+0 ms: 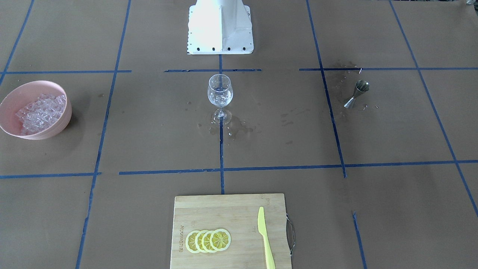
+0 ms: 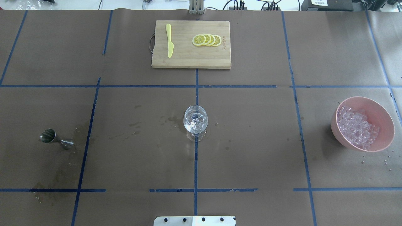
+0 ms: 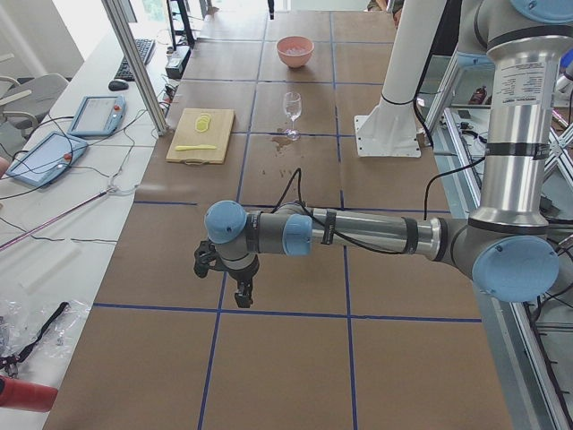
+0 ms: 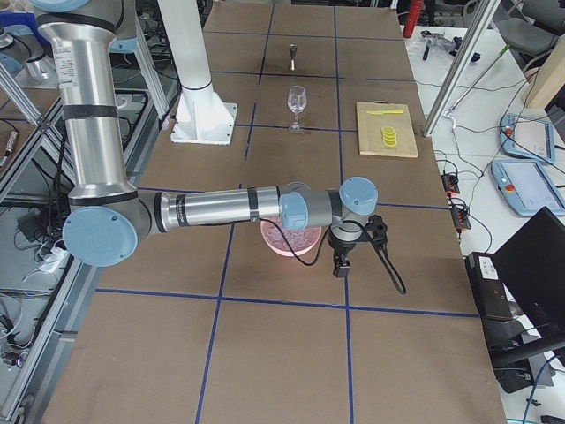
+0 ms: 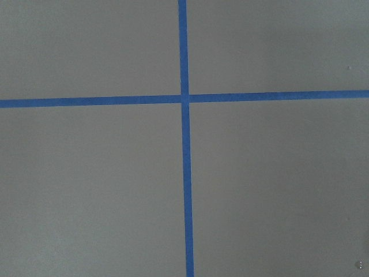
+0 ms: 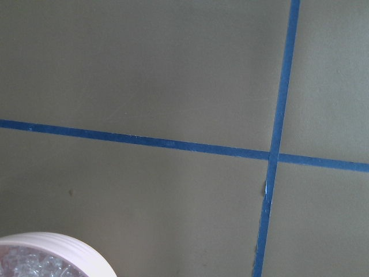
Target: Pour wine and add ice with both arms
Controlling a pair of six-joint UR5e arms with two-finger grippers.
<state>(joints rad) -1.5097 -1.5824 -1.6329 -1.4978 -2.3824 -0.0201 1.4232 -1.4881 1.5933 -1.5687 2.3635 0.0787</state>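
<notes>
A clear wine glass (image 1: 220, 93) stands at the table's middle, also in the overhead view (image 2: 195, 121). It holds a few clear cubes; I cannot tell whether wine is in it. A pink bowl (image 1: 22, 91) (image 2: 381, 110) holds a heap of ice (image 1: 41, 112) (image 2: 358, 127). A steel jigger (image 1: 357, 93) (image 2: 56, 139) stands on the opposite side. My left gripper (image 3: 242, 297) hangs over bare table near the left end, seen only from the side. My right gripper (image 4: 341, 268) hangs just beyond the bowl (image 4: 291, 238). I cannot tell whether either is open or shut.
A wooden cutting board (image 2: 185, 59) at the far edge carries lemon slices (image 2: 207, 40) and a yellow knife (image 2: 169, 40). The white pedestal (image 1: 220, 26) stands behind the glass. Wet stains lie around the glass and the jigger. The bowl's rim (image 6: 52, 245) shows in the right wrist view.
</notes>
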